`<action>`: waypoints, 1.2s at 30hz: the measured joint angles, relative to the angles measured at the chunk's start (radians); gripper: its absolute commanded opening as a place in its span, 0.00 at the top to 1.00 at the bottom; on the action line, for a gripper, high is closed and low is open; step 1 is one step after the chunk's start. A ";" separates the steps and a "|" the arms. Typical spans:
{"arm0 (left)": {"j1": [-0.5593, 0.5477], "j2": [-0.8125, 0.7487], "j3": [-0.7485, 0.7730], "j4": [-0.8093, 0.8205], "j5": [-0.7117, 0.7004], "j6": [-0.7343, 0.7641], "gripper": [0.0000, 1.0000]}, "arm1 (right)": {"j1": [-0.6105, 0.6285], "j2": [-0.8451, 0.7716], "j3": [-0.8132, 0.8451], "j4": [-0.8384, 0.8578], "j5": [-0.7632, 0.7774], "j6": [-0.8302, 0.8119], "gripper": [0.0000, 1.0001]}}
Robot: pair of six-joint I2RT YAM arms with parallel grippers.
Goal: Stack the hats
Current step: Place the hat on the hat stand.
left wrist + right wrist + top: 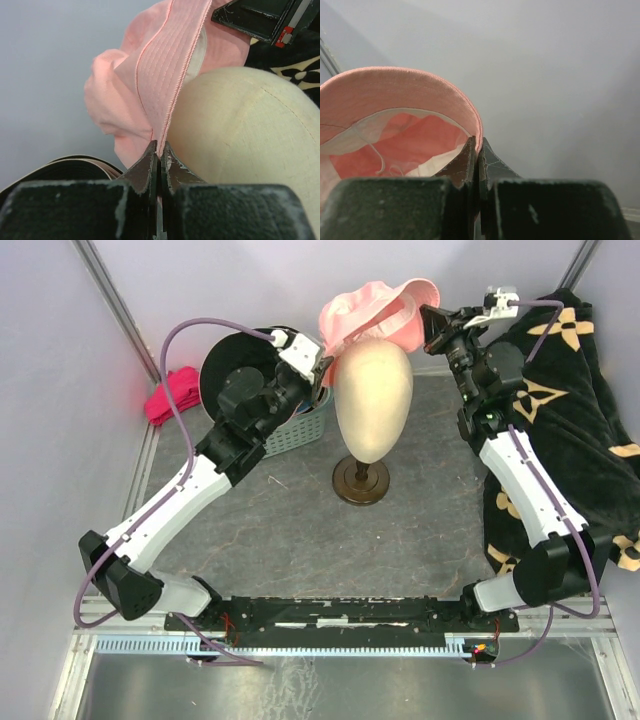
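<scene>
Grey mottled table (290, 540), centre frame, stood within plain pale lilac walls (200, 280); one soft pink hat (375, 315) with ribbed, stitched brim hung at top centre over a smooth cream egg-shaped head form (372, 400), left gripper (159, 155) and right gripper (477, 150) each clamped on opposite brim edges.
</scene>
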 measured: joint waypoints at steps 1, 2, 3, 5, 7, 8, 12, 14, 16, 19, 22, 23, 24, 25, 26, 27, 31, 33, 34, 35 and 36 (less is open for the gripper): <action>-0.010 -0.006 -0.023 0.018 -0.012 0.002 0.97 | 0.000 -0.018 -0.032 0.018 0.005 -0.008 0.99; -0.018 -0.011 -0.043 0.033 -0.019 0.004 0.97 | 0.000 -0.020 -0.036 0.018 0.006 -0.010 0.99; -0.028 -0.016 -0.061 0.048 -0.029 0.005 0.97 | 0.000 -0.031 -0.056 0.030 0.011 -0.015 0.99; -0.048 -0.024 -0.094 0.087 -0.047 0.013 0.97 | 0.000 -0.052 -0.090 0.047 0.022 -0.026 0.99; -0.066 -0.029 -0.117 0.118 -0.070 0.023 0.97 | 0.000 -0.068 -0.118 0.061 0.038 -0.037 0.99; -0.072 -0.029 -0.122 0.131 -0.077 0.028 0.97 | 0.000 -0.074 -0.129 0.068 0.050 -0.042 0.99; -0.080 -0.029 -0.124 0.169 -0.111 0.033 0.97 | 0.001 -0.071 -0.133 0.083 0.087 -0.053 0.99; -0.080 -0.027 -0.124 0.194 -0.132 0.033 0.97 | 0.001 -0.059 -0.129 0.093 0.106 -0.058 0.99; -0.080 -0.017 -0.120 0.219 -0.160 0.043 0.97 | 0.001 -0.029 -0.113 0.095 0.124 -0.060 0.99; -0.080 0.001 -0.118 0.241 -0.183 0.062 0.97 | 0.001 0.023 -0.081 0.090 0.140 -0.060 0.99; -0.081 0.023 -0.110 0.243 -0.200 0.074 0.97 | 0.001 0.063 -0.061 0.077 0.148 -0.060 0.99; -0.081 0.028 -0.108 0.244 -0.203 0.078 0.97 | 0.001 0.070 -0.058 0.073 0.151 -0.060 0.99; -0.081 0.030 -0.107 0.245 -0.203 0.081 0.97 | 0.001 0.072 -0.058 0.069 0.153 -0.060 0.99; -0.081 0.031 -0.106 0.245 -0.203 0.085 0.97 | 0.001 0.073 -0.058 0.067 0.155 -0.061 0.99; -0.081 0.031 -0.106 0.247 -0.202 0.086 0.97 | 0.001 0.073 -0.058 0.067 0.158 -0.063 0.99; -0.082 0.031 -0.106 0.251 -0.202 0.087 0.97 | 0.001 0.071 -0.058 0.069 0.158 -0.064 0.99; -0.082 0.027 -0.107 0.267 -0.201 0.092 0.97 | 0.001 0.050 -0.077 0.080 0.161 -0.067 0.99; -0.082 0.012 -0.123 0.279 -0.201 0.092 0.97 | 0.001 0.023 -0.109 0.091 0.163 -0.068 0.99; -0.082 0.000 -0.138 0.287 -0.200 0.092 0.97 | 0.001 0.004 -0.131 0.097 0.164 -0.068 0.99; -0.082 -0.014 -0.154 0.294 -0.200 0.092 0.97 | 0.002 -0.010 -0.146 0.100 0.164 -0.069 0.99; -0.082 -0.027 -0.173 0.301 -0.199 0.092 0.97 | 0.003 -0.025 -0.162 0.104 0.164 -0.070 0.99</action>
